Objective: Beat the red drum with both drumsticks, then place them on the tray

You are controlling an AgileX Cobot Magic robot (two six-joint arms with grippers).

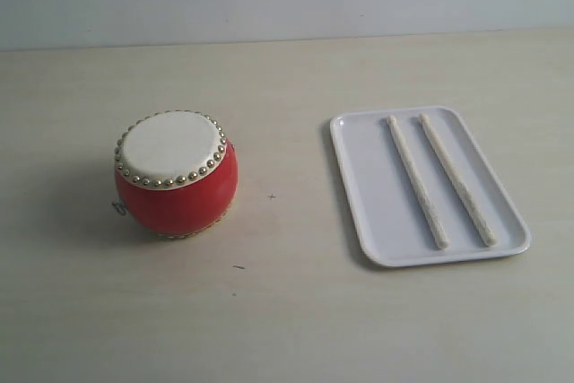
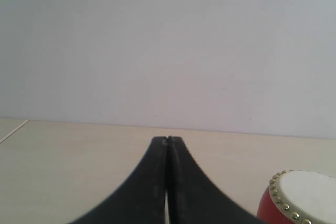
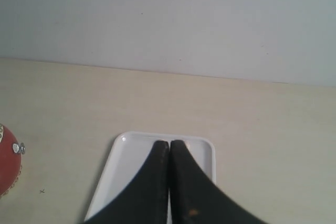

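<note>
A red drum [image 1: 176, 174] and a white tray [image 1: 372, 187] holding two drumsticks sit well apart on a pale table [image 1: 287, 311].

In the exterior view the drum stands upright on the left, its cream skin ringed with gold studs and a small metal ring on its side. The tray lies flat on the right. Inside it the inner drumstick [image 1: 417, 182], nearer the drum, and the outer drumstick [image 1: 456, 178] lie side by side, roughly parallel and not touching. Neither arm shows in this view. In the left wrist view the left gripper [image 2: 167, 140] has its black jaws pressed together with nothing between them, the drum just off to one side. In the right wrist view the right gripper [image 3: 169, 142] is likewise closed and empty, its tips over the tray's far end.
</note>
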